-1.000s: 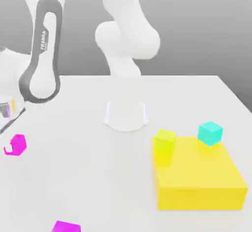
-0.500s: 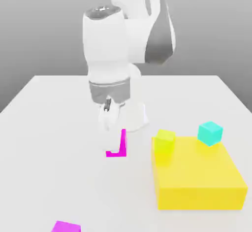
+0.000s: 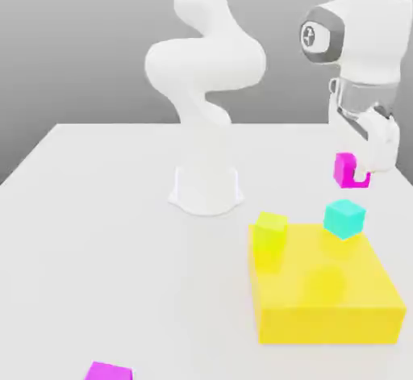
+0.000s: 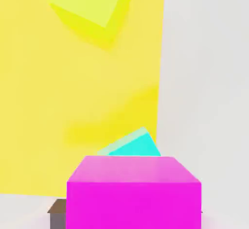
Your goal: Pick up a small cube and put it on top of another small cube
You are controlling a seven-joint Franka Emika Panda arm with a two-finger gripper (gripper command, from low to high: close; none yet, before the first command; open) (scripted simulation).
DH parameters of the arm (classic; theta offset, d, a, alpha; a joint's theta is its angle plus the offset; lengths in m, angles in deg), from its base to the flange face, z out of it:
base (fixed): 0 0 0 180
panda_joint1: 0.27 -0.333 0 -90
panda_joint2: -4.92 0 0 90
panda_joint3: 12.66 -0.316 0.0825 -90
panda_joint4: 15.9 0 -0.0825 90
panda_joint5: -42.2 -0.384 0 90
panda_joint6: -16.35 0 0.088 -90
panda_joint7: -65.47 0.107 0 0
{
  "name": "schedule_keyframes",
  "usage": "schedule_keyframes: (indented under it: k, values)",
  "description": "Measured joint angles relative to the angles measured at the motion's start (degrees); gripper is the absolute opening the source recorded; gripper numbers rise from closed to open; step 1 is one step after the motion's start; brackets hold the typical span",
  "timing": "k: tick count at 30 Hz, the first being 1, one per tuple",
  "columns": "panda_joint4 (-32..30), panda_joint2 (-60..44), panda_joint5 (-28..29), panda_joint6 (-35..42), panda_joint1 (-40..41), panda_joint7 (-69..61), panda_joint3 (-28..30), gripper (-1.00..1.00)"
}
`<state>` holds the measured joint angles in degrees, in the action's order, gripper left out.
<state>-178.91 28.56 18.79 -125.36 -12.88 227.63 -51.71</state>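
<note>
The small magenta cube (image 3: pixel 347 169) hangs in the air at the exterior view's right, with my gripper (image 3: pixel 360 173) shut on it. It fills the near part of the hand view as the magenta cube (image 4: pixel 133 192). Just below it in the exterior view sits the cyan cube (image 3: pixel 344 218), on the far corner of the big yellow block (image 3: pixel 327 296). In the hand view the cyan cube (image 4: pixel 133 146) peeks out right behind the held cube. There is a small gap between the two cubes.
A yellow-green cube (image 3: pixel 269 234) stands on the yellow block's other far corner, seen too as the yellow-green cube (image 4: pixel 90 2). A second magenta piece (image 3: pixel 109 372) lies at the table's front left. The arm's white base (image 3: pixel 206 186) stands mid-table.
The arm has swung from the exterior view's left across to the right, carrying the magenta cube up to just above the cyan cube.
</note>
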Motion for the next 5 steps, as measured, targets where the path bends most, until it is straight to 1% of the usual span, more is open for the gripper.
schedule_keyframes:
  k: [2,3,5]
  values:
    - [-0.9,-3.7,0.4,-4.6,0.7,0.7,-1.5,-1.00]
    - [-1.2,-5.0,0.5,-6.1,0.9,0.9,-1.9,1.00]
    - [-1.2,-5.0,0.5,-6.1,0.9,0.9,-1.9,1.00]
